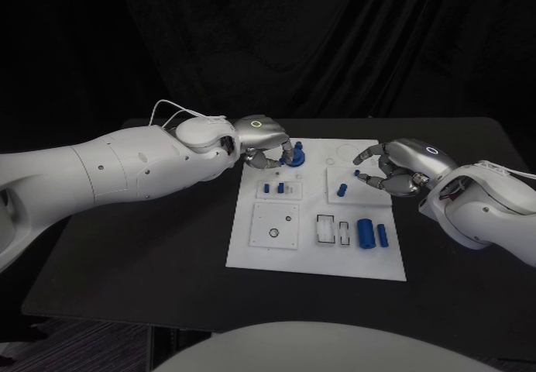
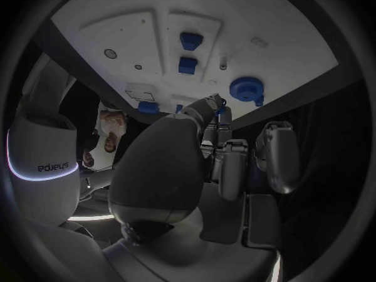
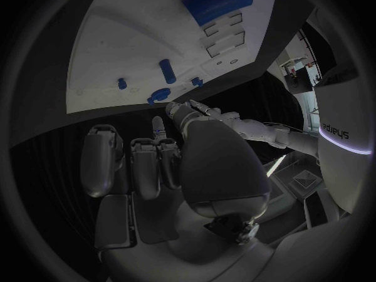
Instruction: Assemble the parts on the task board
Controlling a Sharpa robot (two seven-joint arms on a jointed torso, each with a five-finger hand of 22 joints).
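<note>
While both arms reach inward, left hand [image 1: 266, 145] hovers curled.

Task board and parts between the two hands

The task board [image 1: 316, 260] lies on the worktop [image 1: 146, 256]; the left hand [image 1: 268, 151] is at its far corner beside a round part [image 1: 296, 159], two cylinders [image 1: 373, 233] nearer than the right hand [image 1: 393, 172].

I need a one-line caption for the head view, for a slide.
Two silver robot hands, left and right, hover over the far end of a white task board carrying small blue parts, including a round blue part beside the left hand.
</note>
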